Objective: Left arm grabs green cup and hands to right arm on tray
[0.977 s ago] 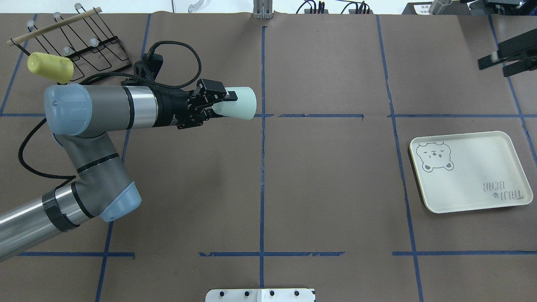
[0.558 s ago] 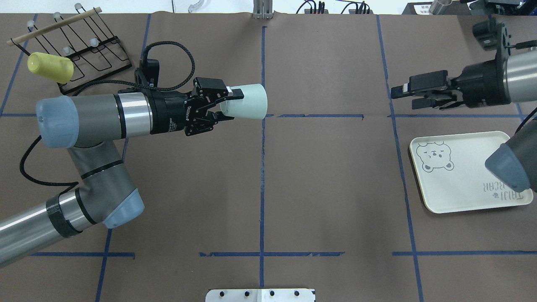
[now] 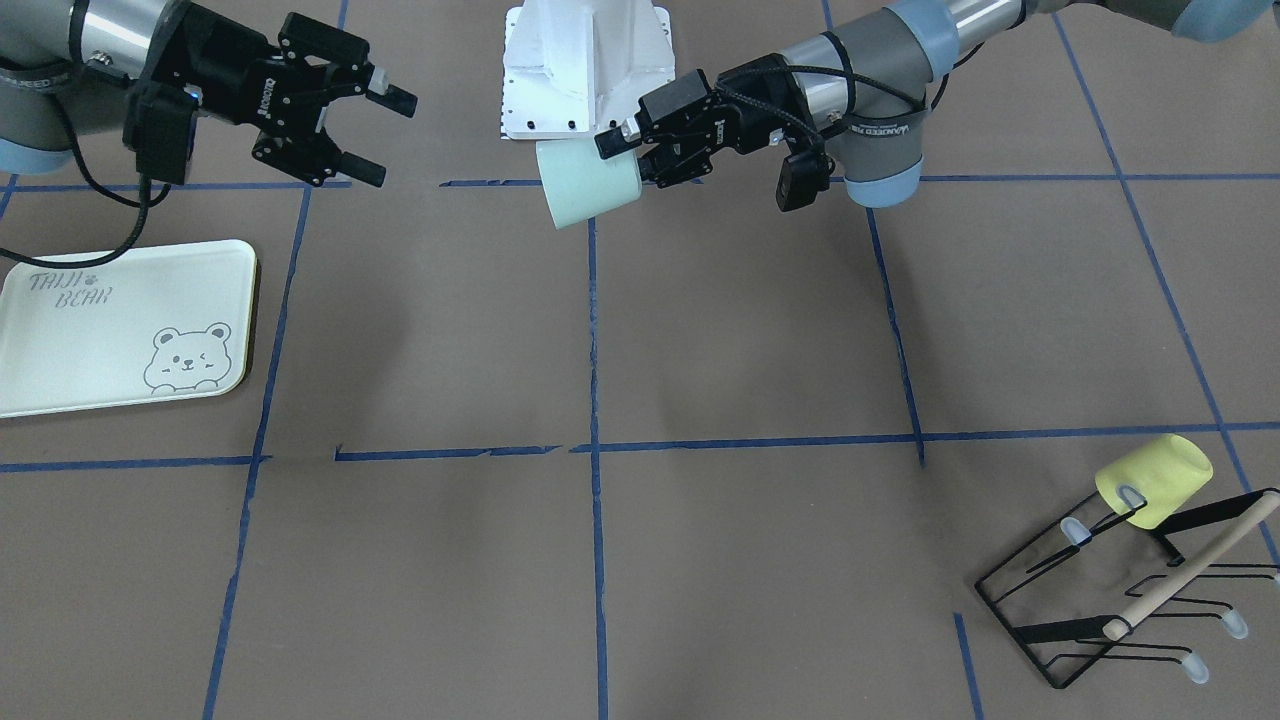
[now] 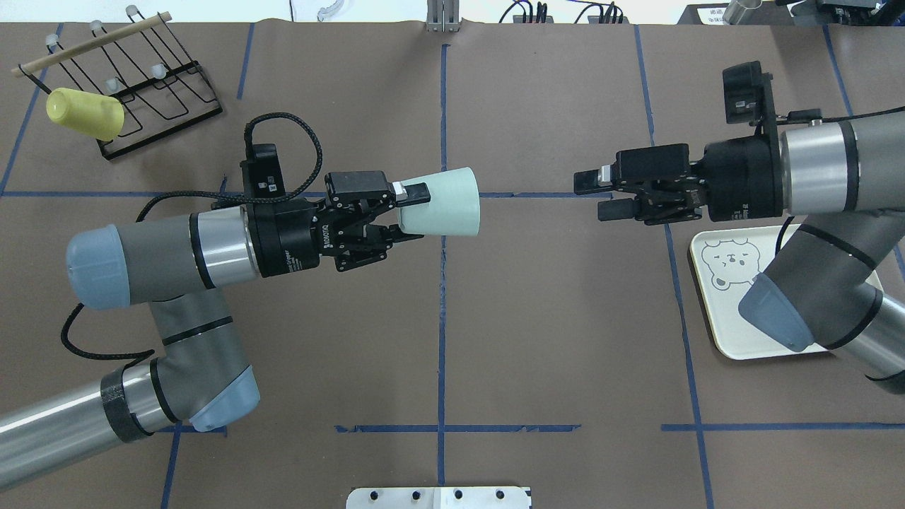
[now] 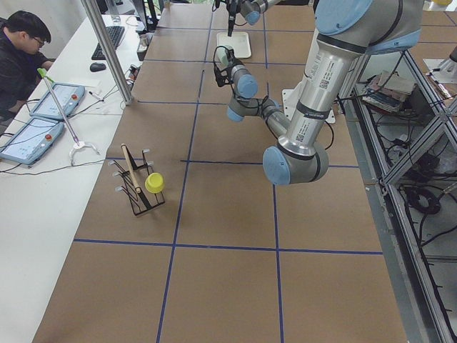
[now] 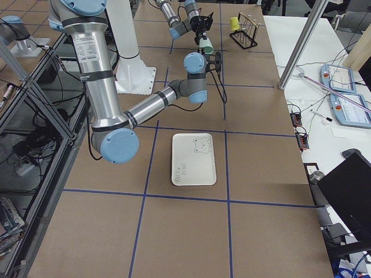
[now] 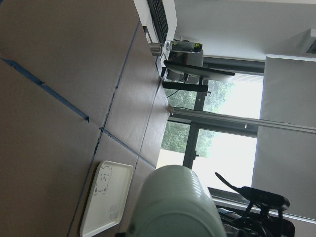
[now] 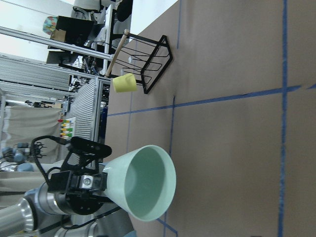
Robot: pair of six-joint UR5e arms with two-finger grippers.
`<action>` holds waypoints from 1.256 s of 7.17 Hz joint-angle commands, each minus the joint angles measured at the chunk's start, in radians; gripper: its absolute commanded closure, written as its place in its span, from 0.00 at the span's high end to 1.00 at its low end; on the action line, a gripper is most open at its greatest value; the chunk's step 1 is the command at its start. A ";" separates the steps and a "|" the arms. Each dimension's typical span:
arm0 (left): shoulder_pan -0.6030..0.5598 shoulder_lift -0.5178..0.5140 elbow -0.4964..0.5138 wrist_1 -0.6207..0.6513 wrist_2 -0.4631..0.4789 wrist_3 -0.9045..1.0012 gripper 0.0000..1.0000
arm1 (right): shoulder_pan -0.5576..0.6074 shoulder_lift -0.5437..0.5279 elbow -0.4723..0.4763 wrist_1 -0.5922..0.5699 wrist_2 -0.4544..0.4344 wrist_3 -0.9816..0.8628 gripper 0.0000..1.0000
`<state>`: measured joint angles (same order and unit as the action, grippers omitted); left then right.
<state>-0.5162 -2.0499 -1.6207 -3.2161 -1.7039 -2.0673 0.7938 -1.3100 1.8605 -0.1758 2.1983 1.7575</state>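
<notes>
The left arm (image 4: 155, 254) reaches towards the middle of the worktop (image 4: 551, 318). Its left gripper (image 4: 409, 213) is clenched on the green cup (image 4: 442, 201). The cup lies on its side in the air above the central blue tape line. Its narrow base end sits between the fingers (image 4: 413, 191), one pressed along the upper wall and the other against the opposite side. The wider part of the cup juts out beyond the fingertips. The right wrist view looks straight into the cup's open mouth (image 8: 148, 182), which faces the right arm (image 4: 834, 170).

The right gripper (image 4: 597, 196) is level with the cup, pointed at it and well apart from it, with bare worktop between them. Its fingers (image 4: 587, 181) are spread and hold nothing.

The tray (image 4: 714, 318) lies flat on the worktop below the right arm, whose elbow hides part of it. A yellow cup (image 4: 83, 113) hangs on a black wire rack (image 4: 162, 92) at the far corner on the left arm's side.
</notes>
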 commanded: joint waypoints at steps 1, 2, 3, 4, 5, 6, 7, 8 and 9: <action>0.019 0.004 -0.007 -0.088 0.000 -0.002 0.51 | -0.108 0.005 0.000 0.184 -0.129 0.133 1.00; 0.045 0.004 -0.007 -0.114 0.001 -0.001 0.51 | -0.123 0.005 0.000 0.226 -0.155 0.178 1.00; 0.070 0.001 -0.008 -0.114 0.000 -0.001 0.51 | -0.128 0.005 0.002 0.237 -0.166 0.191 1.00; 0.090 -0.006 -0.008 -0.116 0.001 -0.001 0.51 | -0.137 0.008 0.003 0.239 -0.193 0.192 1.00; 0.102 -0.010 -0.008 -0.114 0.001 -0.001 0.51 | -0.143 0.043 -0.001 0.233 -0.204 0.192 1.00; 0.107 -0.013 -0.010 -0.114 0.001 -0.001 0.51 | -0.151 0.051 -0.004 0.230 -0.206 0.194 1.00; 0.111 -0.013 -0.010 -0.114 0.001 -0.001 0.51 | -0.157 0.067 -0.021 0.228 -0.207 0.192 1.00; 0.111 -0.015 -0.011 -0.114 0.001 -0.002 0.51 | -0.159 0.093 -0.055 0.228 -0.206 0.192 1.00; 0.111 -0.021 -0.013 -0.114 0.001 -0.002 0.51 | -0.160 0.095 -0.064 0.228 -0.206 0.191 1.00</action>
<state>-0.4059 -2.0658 -1.6322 -3.3303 -1.7027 -2.0688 0.6360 -1.2263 1.8152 0.0525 1.9926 1.9494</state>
